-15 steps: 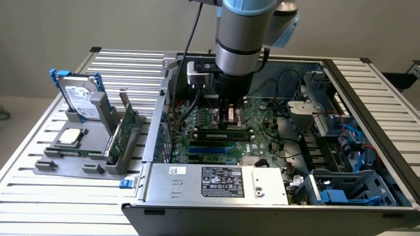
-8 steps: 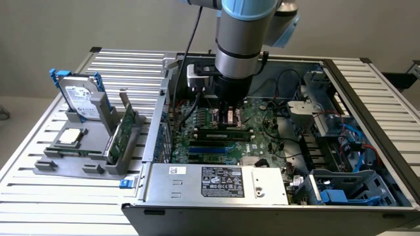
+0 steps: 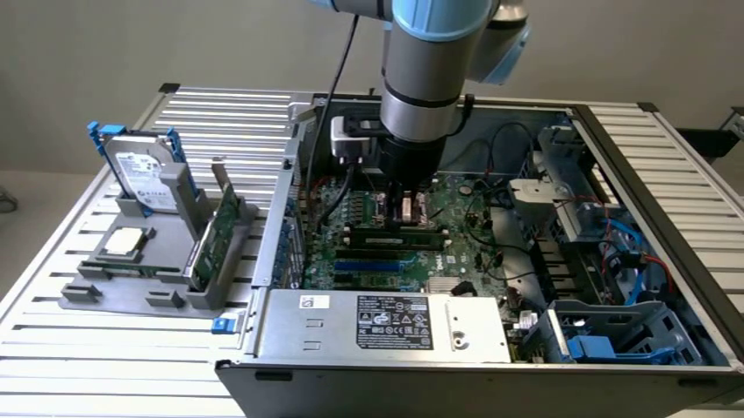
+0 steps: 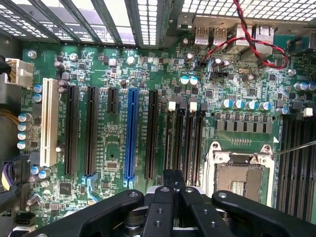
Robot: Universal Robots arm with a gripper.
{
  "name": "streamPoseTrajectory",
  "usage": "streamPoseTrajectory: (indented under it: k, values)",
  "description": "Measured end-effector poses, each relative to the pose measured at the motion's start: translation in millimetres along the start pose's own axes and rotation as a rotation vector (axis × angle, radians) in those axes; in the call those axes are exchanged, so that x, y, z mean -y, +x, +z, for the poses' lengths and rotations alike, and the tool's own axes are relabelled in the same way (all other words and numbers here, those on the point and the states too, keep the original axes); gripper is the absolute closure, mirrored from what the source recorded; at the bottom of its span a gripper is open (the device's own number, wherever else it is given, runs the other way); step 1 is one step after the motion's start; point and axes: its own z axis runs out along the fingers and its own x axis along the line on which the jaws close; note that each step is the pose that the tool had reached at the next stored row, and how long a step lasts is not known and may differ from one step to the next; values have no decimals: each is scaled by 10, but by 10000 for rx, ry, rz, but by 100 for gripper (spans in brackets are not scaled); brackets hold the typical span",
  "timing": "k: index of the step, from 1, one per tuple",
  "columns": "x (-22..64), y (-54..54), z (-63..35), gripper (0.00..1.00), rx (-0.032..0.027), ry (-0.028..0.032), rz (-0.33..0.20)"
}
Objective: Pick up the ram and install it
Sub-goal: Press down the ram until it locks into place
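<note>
**Case** point(image 3: 651, 218): open-sided computer case, laid on a slatted table point(image 3: 117, 366). A motherboard point(image 3: 471, 252) is seen on its floor and a labelled silver power supply point(image 3: 384, 322) at its near edge.

**Gripper** point(image 3: 413, 212): lowered inside the case over the middle of the motherboard. In the wrist view the gripper point(image 4: 173, 181) is seen with its black fingers point(image 4: 160, 207) pressed together. Nothing is seen pinched between them. The tips are placed directly above the group of black memory slots point(image 4: 185, 143). It cannot be told whether they touch.

**Ram** point(image 3: 219, 233): a green stick, stood on edge and slightly tilted in a grey holder point(image 3: 117, 296). It is found outside the case, on the exterior view's left, well apart from the gripper.

**Holder contents**: a hard drive point(image 3: 142, 178) with a blue bracket is stood upright at the end farther from the power supply. A square silver processor point(image 3: 125, 244) is laid flat beside the ram.

**Motherboard detail, wrist view**: a blue slot point(image 4: 131, 133) is set among black ones, and an open socket point(image 4: 240, 180) lies just beside the memory slots. Red and black wires point(image 4: 247, 34) are looped near the case wall.
</note>
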Motion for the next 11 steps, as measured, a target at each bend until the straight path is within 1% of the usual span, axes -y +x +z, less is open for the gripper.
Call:
streamPoseTrajectory:
  k: [5, 9, 11]
  values:
    - [-2, -2, 42, 89, 0, -3, 0]
    - [-7, -3, 43, 89, 36, -29, -1]
    - [-8, -6, 44, 89, 43, -35, -2]
